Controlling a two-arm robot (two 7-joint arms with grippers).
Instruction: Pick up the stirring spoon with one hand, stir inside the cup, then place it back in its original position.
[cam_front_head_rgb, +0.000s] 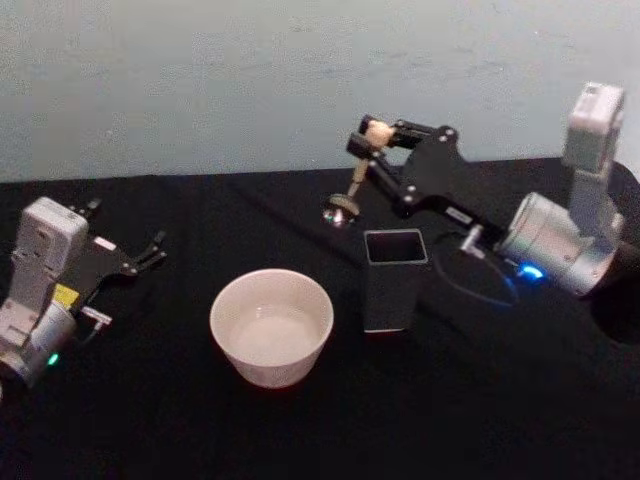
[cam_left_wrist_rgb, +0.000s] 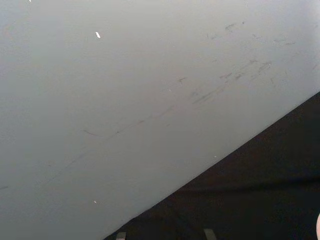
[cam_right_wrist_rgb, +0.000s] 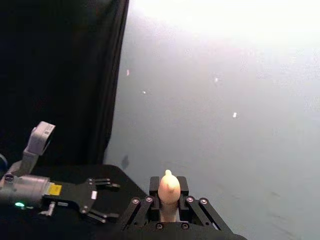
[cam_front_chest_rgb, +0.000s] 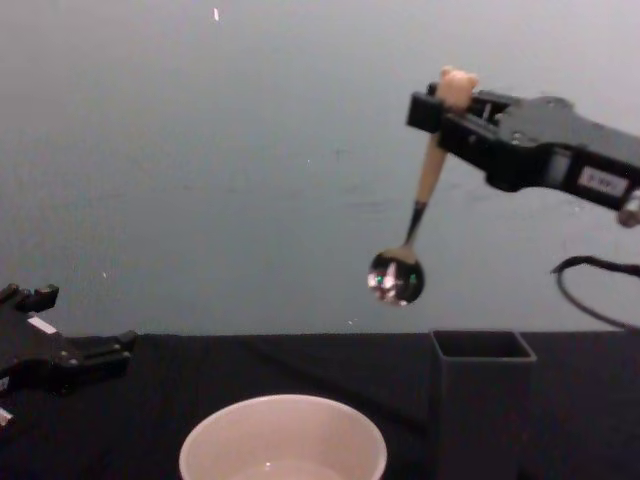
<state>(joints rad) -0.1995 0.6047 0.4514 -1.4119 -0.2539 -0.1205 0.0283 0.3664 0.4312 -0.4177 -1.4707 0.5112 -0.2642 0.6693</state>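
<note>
Airtime for the stirring spoon (cam_front_chest_rgb: 430, 175)!
We see the right gripper (cam_front_chest_rgb: 445, 100) clamped on its bear-head end, metal bowl dangling below, high behind the cup (cam_front_head_rgb: 270, 368) and dark grey holder (cam_front_head_rgb: 394, 290); left gripper (cam_front_head_rgb: 152, 250) sits splayed at the left of the table (cam_front_head_rgb: 150, 410).

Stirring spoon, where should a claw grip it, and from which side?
Grip the stirring spoon on its beige handle under the bear head, coming in from the side, as the right claw does. It hangs nearly upright, bowl down; the handle is slim and straight, and the round shiny bowl is left free for stirring. The left claw is parked.
</note>
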